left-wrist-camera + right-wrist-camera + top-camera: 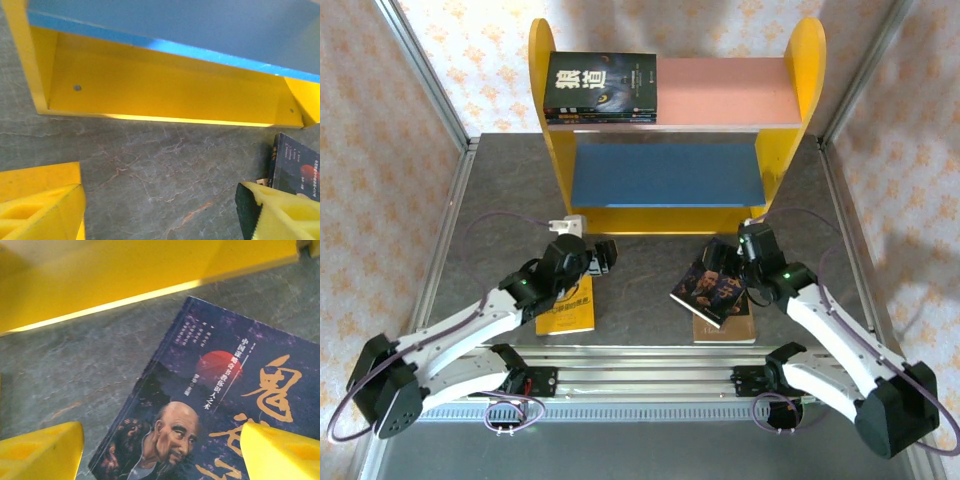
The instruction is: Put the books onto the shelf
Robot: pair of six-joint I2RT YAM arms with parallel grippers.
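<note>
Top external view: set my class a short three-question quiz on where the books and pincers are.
1. True or false: on the table, a dark book lies partly on top of a brown book.
2. Where does the stack of books sit on the shelf? A) pink upper board, left end; B) pink upper board, right end; C) the table beside the shelf.
3. Which pincer hangs over the dark book, and how do its jaws stand?
Key: 1 true; 2 A; 3 the right pincer, jaws open.
</note>
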